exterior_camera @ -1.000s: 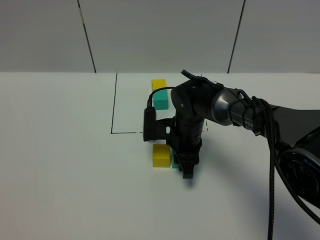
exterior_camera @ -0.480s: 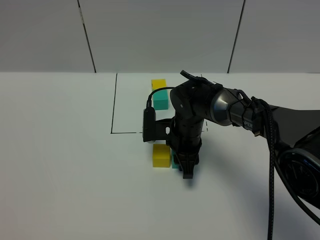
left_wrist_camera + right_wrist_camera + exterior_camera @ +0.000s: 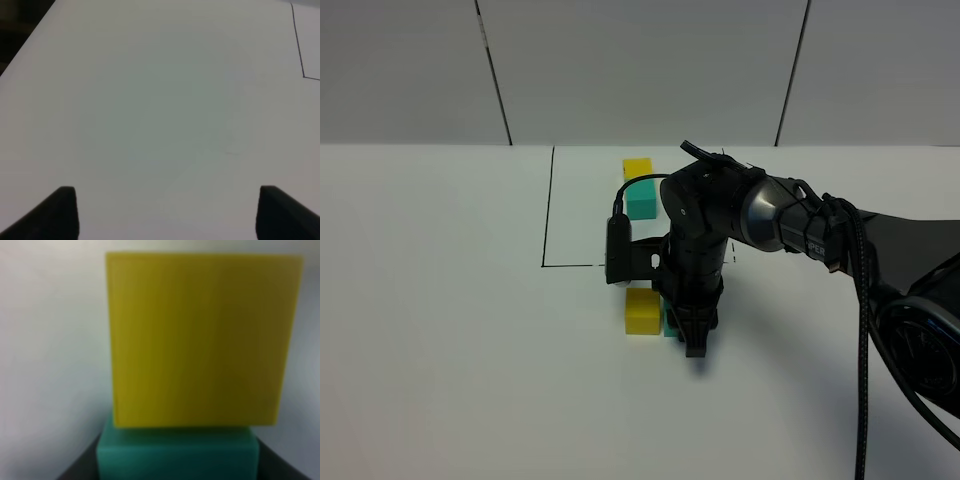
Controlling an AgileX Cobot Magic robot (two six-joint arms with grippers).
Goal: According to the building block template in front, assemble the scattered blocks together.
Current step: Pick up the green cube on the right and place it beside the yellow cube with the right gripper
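White table (image 3: 440, 350), right tool (image 3: 692, 340) clamps teal cube (image 3: 177, 455) against yellow cube (image 3: 642, 310), left tool (image 3: 172, 212) apart

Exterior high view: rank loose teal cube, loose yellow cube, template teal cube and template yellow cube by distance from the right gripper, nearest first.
1. loose teal cube: right at the right gripper, mostly hidden behind it.
2. loose yellow cube: just left of the teal one.
3. template teal cube: farther back, inside the drawn lines.
4. template yellow cube: farthest back.

A yellow cube (image 3: 200, 340) fills the view, touching the teal cube (image 3: 177, 452) clasped between the end effector's (image 3: 177, 475) dark fingers (image 3: 80, 471) on the white desk (image 3: 50, 340).
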